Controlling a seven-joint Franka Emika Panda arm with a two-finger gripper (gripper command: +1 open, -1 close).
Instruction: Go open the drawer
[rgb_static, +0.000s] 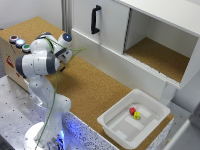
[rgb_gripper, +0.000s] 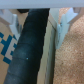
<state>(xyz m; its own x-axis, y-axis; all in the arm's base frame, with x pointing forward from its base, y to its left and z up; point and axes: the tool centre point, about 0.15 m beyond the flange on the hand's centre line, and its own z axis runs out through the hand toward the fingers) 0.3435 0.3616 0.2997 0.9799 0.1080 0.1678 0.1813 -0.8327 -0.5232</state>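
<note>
**Gripper tucked behind the arm, drawer front sitting shut**

Gripper first: it's open, though that's hard to see. In the exterior view the white Franka arm (rgb_static: 42, 65) is folded up on itself at the exterior view's left, and the hand end is buried somewhere behind the upper joints, so no fingers show. In the wrist view a big dark cylindrical object (rgb_gripper: 31, 47) fills the middle, and the fingers are spread wide apart. Nothing seems to be held, as far as I can see.

The long, low white drawer front (rgb_static: 117, 65) runs along the bottom of the white cabinet, right where it meets the cork-topped counter (rgb_static: 90, 90). It looks flush with the cabinet. The arm is well apart from it, over by the counter's near edge.

Above the drawer there's a tall white door with a black handle (rgb_static: 95, 19), closed, and next to it toward the exterior view's right an open compartment with a cork floor (rgb_static: 155, 55).

A white plastic tub (rgb_static: 134, 119) sits on the counter at the exterior view's lower right, with a small red object (rgb_static: 132, 110) and a small yellow object (rgb_static: 136, 115) inside, just beside each other.

Behind the arm there's a cardboard-coloured box with three round buttons (rgb_static: 19, 42) on top.
</note>
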